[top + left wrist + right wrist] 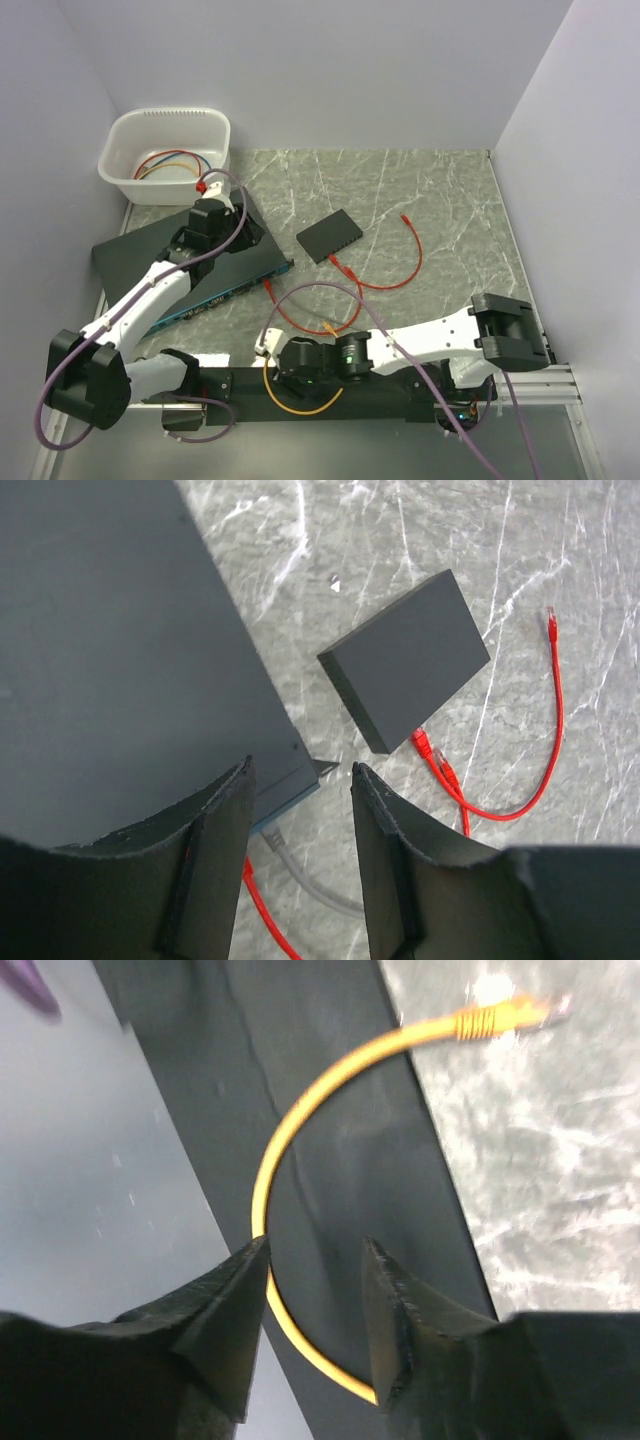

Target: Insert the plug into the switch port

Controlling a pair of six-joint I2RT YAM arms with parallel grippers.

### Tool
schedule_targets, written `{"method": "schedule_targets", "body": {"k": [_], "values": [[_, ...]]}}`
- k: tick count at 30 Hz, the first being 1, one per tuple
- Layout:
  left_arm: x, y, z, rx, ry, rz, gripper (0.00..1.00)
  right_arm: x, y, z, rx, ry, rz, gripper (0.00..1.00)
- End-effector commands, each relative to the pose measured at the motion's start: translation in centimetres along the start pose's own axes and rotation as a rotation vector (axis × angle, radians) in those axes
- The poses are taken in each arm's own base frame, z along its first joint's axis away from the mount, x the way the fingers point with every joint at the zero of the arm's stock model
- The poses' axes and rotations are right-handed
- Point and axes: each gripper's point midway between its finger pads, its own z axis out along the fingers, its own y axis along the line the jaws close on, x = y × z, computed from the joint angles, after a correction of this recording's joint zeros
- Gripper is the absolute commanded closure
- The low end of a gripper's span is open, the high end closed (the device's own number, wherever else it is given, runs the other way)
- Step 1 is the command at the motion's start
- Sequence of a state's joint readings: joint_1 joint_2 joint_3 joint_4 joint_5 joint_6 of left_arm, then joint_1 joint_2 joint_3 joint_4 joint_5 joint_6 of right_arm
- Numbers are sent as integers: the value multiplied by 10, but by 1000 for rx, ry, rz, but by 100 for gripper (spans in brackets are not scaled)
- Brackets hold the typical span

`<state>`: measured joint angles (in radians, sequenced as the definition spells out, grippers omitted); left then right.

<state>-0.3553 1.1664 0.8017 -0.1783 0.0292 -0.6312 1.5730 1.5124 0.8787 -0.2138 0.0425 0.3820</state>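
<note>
From above, my left jaws [207, 228] hang over the switch [130, 262], toward its right end. My right jaws [290, 365] sit low by the arm bases, over a yellow cable [296, 411]. The plug [268, 284] lies at the switch's teal face [225, 294], close to the right corner — seated in a port or only beside it, I cannot tell. Its red cable [284, 310] loops across the worktop [430, 190] toward a black box [336, 236]. A white tub [165, 150] with cables in it stands in the far left corner.

Left wrist: my jaws stand apart with nothing between them, and the switch's corner shows through the gap. A grey cable [310, 880] and the red one run in under one finger [215, 860], which hides the plug. Two red ends [428, 748] lie just beside the box.

Right wrist: jaws apart here too, gripping nothing — the yellow cable curves past one fingertip [235, 1290] over a black bar [330, 1110]. Its yellow plug [500, 1012] lies out on the worktop.
</note>
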Motion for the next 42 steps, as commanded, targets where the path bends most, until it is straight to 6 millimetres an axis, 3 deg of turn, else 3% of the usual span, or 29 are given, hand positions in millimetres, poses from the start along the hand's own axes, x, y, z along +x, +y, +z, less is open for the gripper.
{"method": "schedule_targets", "body": {"k": [1, 7, 14, 20, 25, 30, 36, 42], "values": [[-8, -1, -11, -5, -64, -44, 51, -54, 4, -3, 50, -103, 45, 48], [-9, 6, -22, -29, -90, -54, 51, -62, -18, 29, 142, -29, 122, 41], [-5, 4, -34, 3, -108, -82, 51, -68, -40, 46, 211, 26, 186, 39], [-8, 4, -39, 4, -124, -81, 51, -69, -37, 60, 220, 79, 184, 39], [-8, 5, -40, 0, -127, -78, 51, -59, -33, 68, 219, 125, 202, 40], [-8, 5, -41, 2, -131, -76, 51, -50, -42, 66, 275, 139, 226, 40], [-5, 5, -37, 6, -120, -80, 51, -41, -40, 74, 255, 167, 238, 51], [-4, 8, -38, -6, -120, -79, 51, -30, -29, 87, 200, 206, 239, 79]]}}
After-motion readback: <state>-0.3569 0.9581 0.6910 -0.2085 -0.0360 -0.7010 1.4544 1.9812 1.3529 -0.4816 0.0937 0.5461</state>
